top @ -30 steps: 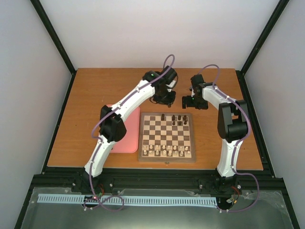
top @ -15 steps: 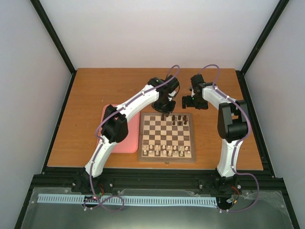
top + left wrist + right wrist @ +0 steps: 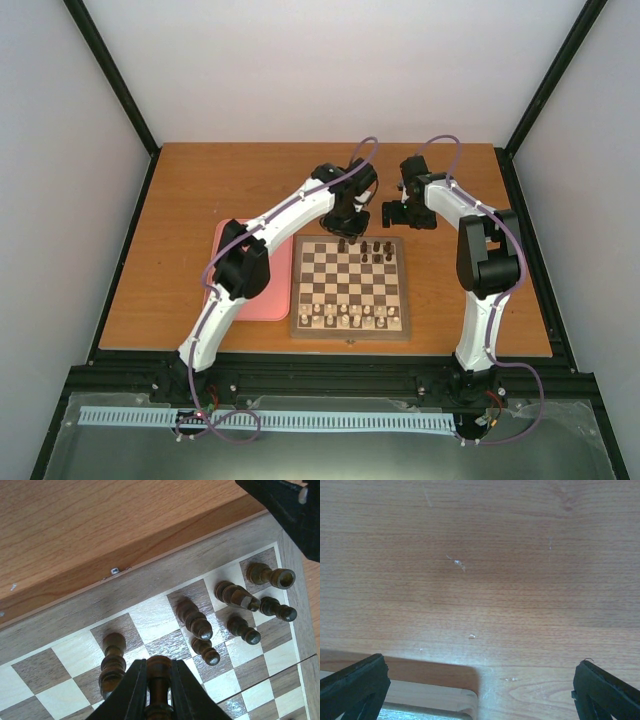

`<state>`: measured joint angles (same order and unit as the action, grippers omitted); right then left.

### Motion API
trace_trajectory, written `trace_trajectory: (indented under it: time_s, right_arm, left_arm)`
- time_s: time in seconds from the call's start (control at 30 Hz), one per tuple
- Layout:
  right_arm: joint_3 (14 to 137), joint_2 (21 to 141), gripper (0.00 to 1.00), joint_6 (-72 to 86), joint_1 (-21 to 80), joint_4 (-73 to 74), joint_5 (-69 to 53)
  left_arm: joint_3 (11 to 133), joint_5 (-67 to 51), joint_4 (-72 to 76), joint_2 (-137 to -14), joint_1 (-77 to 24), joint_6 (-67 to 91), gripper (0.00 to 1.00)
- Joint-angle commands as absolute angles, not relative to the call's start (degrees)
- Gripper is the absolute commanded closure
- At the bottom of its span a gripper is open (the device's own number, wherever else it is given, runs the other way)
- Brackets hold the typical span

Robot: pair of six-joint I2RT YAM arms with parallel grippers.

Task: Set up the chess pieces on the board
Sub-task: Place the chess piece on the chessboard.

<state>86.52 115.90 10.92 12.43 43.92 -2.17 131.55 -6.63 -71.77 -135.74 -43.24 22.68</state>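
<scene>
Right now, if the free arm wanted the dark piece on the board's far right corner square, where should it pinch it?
Probably the narrow waist under its head, coming straight down: the corner piece stands upright, and neighbours crowd two sides, leaving only the top and outer sides clear.

tray [image 3: 278, 288] left of board [image 3: 350, 334], pieces [image 3: 376, 249] on board
</scene>
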Motion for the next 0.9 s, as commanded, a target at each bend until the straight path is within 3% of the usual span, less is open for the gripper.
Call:
trace_trajectory:
  time_s: [0.0,0.87]
  right_arm:
    - [86.4,116.0,0.00,10.6,12.2,43.4,-1.8]
    - [86.6,116.6,0.00,10.7,12.0,43.3,-2.3]
  left_arm:
    - [132.4,-6.3,-70.8,-137.3,-43.1,22.0,0.98]
    - [137.6,-6.8,-71.3,-142.3,-43.1,21.4,0.94]
